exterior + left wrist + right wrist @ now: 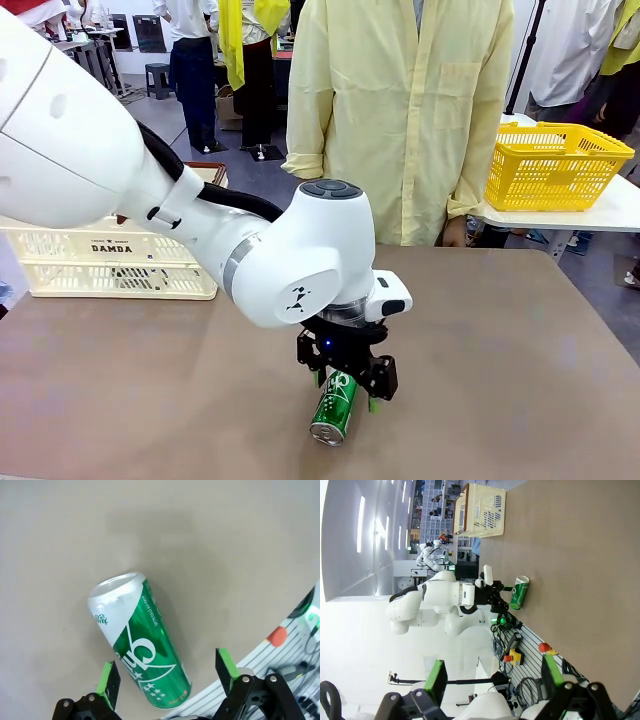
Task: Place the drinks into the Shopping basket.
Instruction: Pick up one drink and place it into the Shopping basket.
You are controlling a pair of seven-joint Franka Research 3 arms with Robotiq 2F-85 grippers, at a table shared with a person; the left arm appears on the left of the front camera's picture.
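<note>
Green can (334, 406) lies on its side on the tabletop (500, 360) at 6 o'clock in the front view, left pincer (346, 395) spread astride it; cream basket (110, 262) at 9 o'clock. Left wrist view: pads (108, 677) flank the can (142, 642), not touching. Right wrist view: right pincer (492, 675) spread, empty.

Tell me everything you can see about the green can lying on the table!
The green can is a slim, tall metal drink can with white script lettering, small white stars and a silvery white band near one end. It lies on its side on the brown table, one silver end pointing toward the robot's side. The left gripper hangs right over it, jaws open, with a green-padded finger on each side of the can. The pads don't touch it.
</note>
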